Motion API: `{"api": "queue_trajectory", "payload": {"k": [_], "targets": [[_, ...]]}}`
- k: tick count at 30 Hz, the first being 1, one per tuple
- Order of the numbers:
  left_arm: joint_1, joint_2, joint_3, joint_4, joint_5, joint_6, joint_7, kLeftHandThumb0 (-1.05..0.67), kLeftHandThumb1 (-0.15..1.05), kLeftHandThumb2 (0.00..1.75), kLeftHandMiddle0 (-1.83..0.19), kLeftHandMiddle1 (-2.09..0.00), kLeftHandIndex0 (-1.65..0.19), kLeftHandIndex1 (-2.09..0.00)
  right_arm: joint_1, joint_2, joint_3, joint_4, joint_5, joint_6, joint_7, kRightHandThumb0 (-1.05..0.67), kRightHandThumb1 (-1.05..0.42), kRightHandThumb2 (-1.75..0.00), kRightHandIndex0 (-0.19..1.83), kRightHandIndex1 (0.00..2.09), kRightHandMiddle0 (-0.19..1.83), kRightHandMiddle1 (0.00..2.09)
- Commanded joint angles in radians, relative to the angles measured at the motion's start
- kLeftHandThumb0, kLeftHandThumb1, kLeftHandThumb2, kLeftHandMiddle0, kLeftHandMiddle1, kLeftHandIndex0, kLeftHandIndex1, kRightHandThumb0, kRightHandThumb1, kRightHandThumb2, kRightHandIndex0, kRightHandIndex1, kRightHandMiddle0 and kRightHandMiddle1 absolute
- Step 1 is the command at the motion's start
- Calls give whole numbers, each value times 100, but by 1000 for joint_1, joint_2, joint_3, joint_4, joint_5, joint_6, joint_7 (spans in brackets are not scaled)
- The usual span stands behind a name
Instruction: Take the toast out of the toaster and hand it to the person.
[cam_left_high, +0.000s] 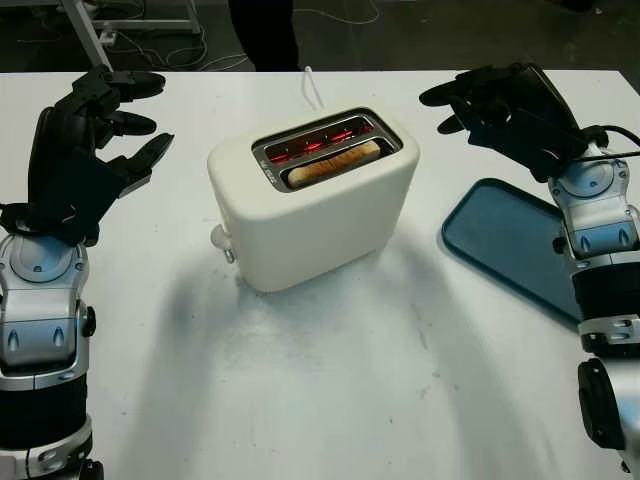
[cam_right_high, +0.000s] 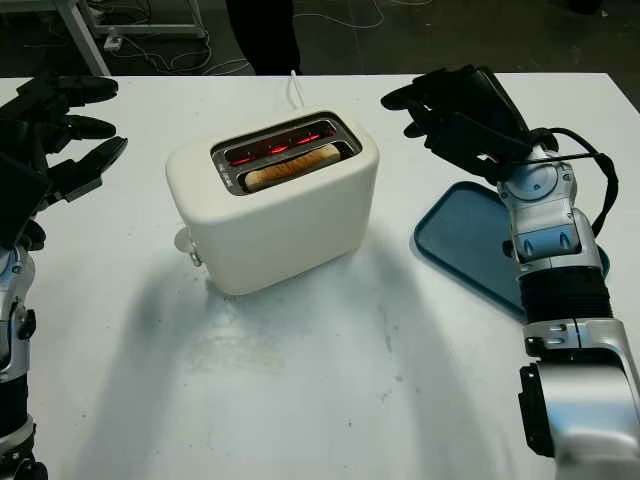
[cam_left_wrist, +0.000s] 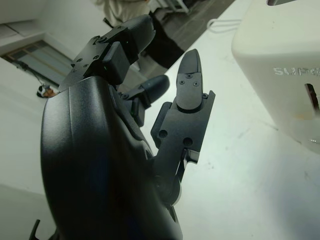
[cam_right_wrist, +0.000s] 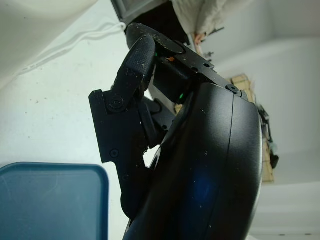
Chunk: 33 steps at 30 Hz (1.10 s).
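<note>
The toast (cam_left_high: 334, 162) is seen standing on edge in the near slot of the toaster (cam_left_high: 310, 205), with its top crust down below the rim, while the far slot glows red. The toaster is set near the middle of the tabletop (cam_left_high: 330, 380), toward its far edge, and the slots are run slantwise, rising toward the far right corner. The toast's long axis is laid the same way.

The right hand (cam_left_high: 495, 100) is held open and empty above the tabletop, just beyond the toaster's right end and over the far end of a blue tray (cam_left_high: 510, 245). The left hand (cam_left_high: 100, 130) is held open and empty near the left edge, farther from the slot. The right hand is judged the nearer; the toast lies to its left and slightly below.
</note>
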Motion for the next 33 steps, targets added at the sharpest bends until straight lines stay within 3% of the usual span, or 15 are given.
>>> {"api": "queue_trajectory", "payload": {"k": [1,14,16,19,21,24,28,33], "targets": [[4,4,5,-9,0,9,6,-14,80,41,-25,-118,-37,-71,3,10,-10,-1,14,-18,-11,-55,-92,-80,100,43,103,2],[8,1,9,-13,-3,8,8,-16,81,40,-27,-117,-36,-75,0,4,-5,-14,7,-6,-11,-51,-92,-76,98,44,101,1],[8,1,8,-13,-1,8,8,-15,81,39,-26,-117,-35,-75,-7,-6,0,-7,1,-43,-7,-48,-92,-66,96,43,101,1],[9,6,6,-9,6,0,9,-16,81,39,-27,-117,-36,-76,-22,-5,-9,-12,11,-67,-7,-43,-92,-23,88,37,89,0],[9,5,6,-12,6,3,9,-16,81,39,-27,-117,-36,-77,-37,2,-21,-42,22,-71,-15,-43,-80,-6,79,30,81,0],[8,0,6,-15,6,7,13,-15,82,38,-27,-116,-35,-77,-71,6,-24,-70,18,-99,-33,-46,-69,-1,75,26,79,1],[9,2,3,-21,9,15,14,-16,82,38,-28,-116,-35,-77,-140,0,-6,-42,11,-188,-16,-55,-60,0,84,30,87,5],[11,4,2,-24,11,21,15,-17,82,37,-27,-115,-34,-77,-225,-1,18,-12,32,-217,63,-48,-49,0,89,34,92,7]]}}
